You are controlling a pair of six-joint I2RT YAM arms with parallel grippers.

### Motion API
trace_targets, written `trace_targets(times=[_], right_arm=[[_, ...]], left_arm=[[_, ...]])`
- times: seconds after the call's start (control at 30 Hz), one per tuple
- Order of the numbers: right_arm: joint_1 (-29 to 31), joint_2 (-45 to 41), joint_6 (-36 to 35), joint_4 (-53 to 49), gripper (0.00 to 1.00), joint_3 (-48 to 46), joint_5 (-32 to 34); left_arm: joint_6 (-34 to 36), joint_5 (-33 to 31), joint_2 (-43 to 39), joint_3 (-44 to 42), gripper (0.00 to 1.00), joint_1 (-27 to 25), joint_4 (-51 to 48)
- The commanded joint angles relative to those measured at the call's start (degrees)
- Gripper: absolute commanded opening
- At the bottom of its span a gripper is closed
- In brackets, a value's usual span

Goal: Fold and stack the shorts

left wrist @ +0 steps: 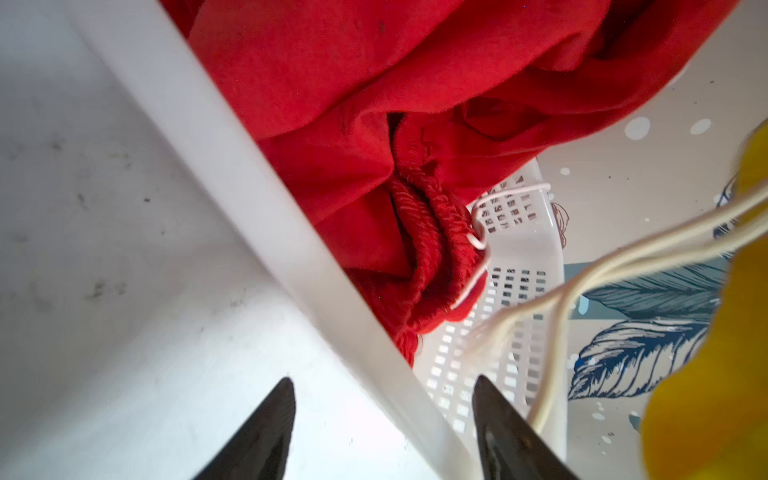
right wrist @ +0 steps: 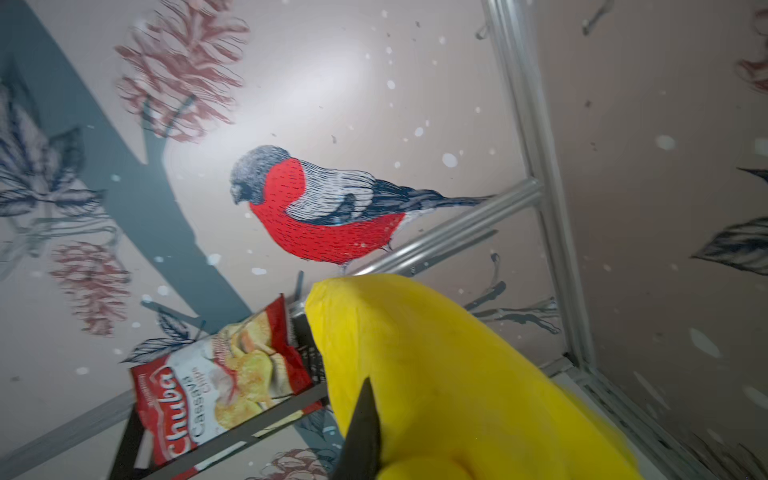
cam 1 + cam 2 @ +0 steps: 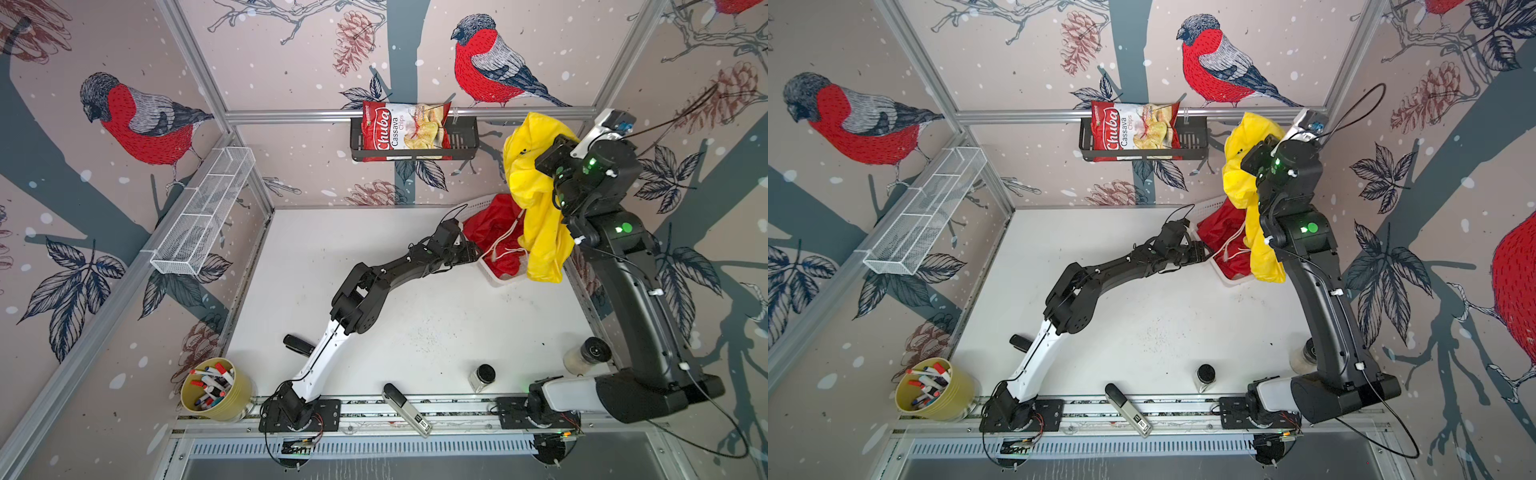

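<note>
I judge: unloading step. Right gripper [image 2: 369, 401] clamped on yellow shorts [image 3: 536, 208], hanging above far-right basket [image 3: 498, 281]. Left gripper [image 1: 382, 380] open, empty, at basket rim; red shorts [image 3: 492, 232] inside. Next, I'd spread yellow flat on table [image 3: 436, 299].

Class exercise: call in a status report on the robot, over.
Left gripper open at white basket rim. Right gripper shut on yellow shorts, held high. Red shorts crumpled in basket. Loose cords dangling in between.
</note>
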Motion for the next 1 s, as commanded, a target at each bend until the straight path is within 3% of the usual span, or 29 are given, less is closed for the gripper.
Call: trace_targets(times=[0.0,0.23,0.43,0.6,0.7,0.77,0.83,0.9,0.97], right_arm=[[1.45,0.78,-0.35,4.68,0.0,3.76,-8.84],[7.86,-0.16,1.96,6.75,0.0,3.63,-19.64],[18.4,5.83,5.33,8.72,0.0,5.64,-25.07],[22.04,9.99,6.9,12.99,0.0,4.58,-28.59],[20.72,6.4,7.72,15.83,0.02,-6.74,-23.83],[17.57,2.98,10.75,18.69,0.09,-18.58,-22.23],[12.05,-0.06,16.27,21.65,0.22,-33.01,-23.36],[5.18,-1.78,23.23,24.87,0.46,-47.5,-26.75],[-0.48,-1.67,27.38,26.99,0.58,-57.93,-31.42]], left_arm=[[1.59,-0.52,-7.27,-5.92,0.66,0.62,6.74],[2.18,-5.12,-28.43,-25.06,0.7,5.12,13.62],[-1.73,-11.37,-46.05,-45.02,0.73,12.95,18.29],[-2.57,-18.97,-58.74,-55.86,0.79,19.22,13.04],[-1.92,-23.94,-65.47,-61.2,0.82,21.89,9.25],[-1.01,-25.88,-68.89,-63.83,0.83,23.57,7.06],[0.06,-26.72,-71.04,-65.44,0.84,25.17,5.16],[0.91,-26.67,-71.92,-66.22,0.84,26.84,3.62],[1.59,-26.43,-71.39,-66.42,0.84,27.89,2.94]])
